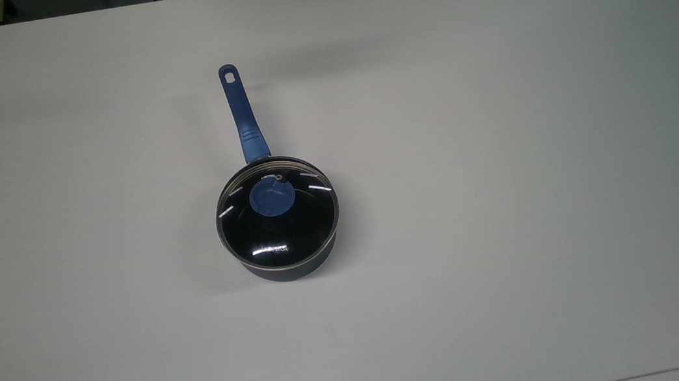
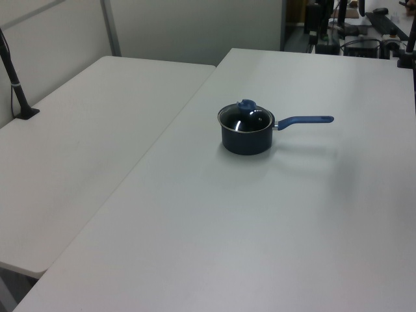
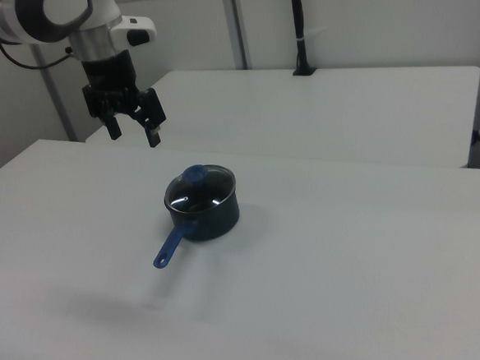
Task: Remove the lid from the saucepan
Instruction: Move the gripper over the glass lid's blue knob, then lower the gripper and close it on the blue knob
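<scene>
Glass lid (image 1: 278,215) seated on the navy saucepan (image 3: 202,210) mid-table (image 1: 510,194), right view adding the gripper (image 3: 134,131) raised well apart from it, fingers spread, holding nothing

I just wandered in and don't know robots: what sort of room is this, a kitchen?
Probably a lab or office workroom, not a kitchen: a robot arm with its gripper open hangs over a plain white table, partition walls stand behind, and one lidded saucepan sits alone.

Saucepan (image 1: 287,266) dark navy, black inside, handle (image 1: 242,115) brighter blue. Lid (image 1: 278,221) clear glass, thin steel rim, blue knob (image 1: 271,199). Table (image 1: 506,162) plain white-grey. Gripper (image 3: 134,135) black, arm (image 3: 39,17) white.
</scene>
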Controlling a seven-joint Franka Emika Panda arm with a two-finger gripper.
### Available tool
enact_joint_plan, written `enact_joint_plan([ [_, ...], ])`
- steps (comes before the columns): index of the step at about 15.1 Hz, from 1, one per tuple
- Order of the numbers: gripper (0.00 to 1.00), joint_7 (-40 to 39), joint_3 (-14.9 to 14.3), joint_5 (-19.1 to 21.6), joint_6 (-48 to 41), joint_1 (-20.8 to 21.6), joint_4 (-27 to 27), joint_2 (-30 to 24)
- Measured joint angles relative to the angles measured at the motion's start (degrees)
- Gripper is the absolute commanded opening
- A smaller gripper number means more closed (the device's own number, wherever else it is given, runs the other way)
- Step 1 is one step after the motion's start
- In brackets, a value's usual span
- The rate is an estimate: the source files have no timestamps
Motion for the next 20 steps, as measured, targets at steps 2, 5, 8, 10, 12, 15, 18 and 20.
enact_joint_plan([
  [2,1.0,0.0,0.0,0.0,0.0,0.0,-0.01,0.01],
  [5,1.0,0.0,0.0,0.0,0.0,0.0,-0.01,0.02],
  [8,1.0,0.0,-0.02,0.0,0.12,0.0,-0.01,0.02],
  [10,1.0,0.01,-0.15,0.0,3.66,-0.01,-0.29,0.2],
  [12,1.0,1.22,-0.24,0.02,7.74,-0.01,-0.88,1.41],
  [15,1.0,7.13,-0.17,0.03,13.54,0.01,-0.5,6.39],
  [18,1.0,14.22,0.24,0.06,22.09,0.43,1.25,14.03],
  [20,1.0,22.65,0.31,0.06,29.88,2.32,2.04,18.07],
])
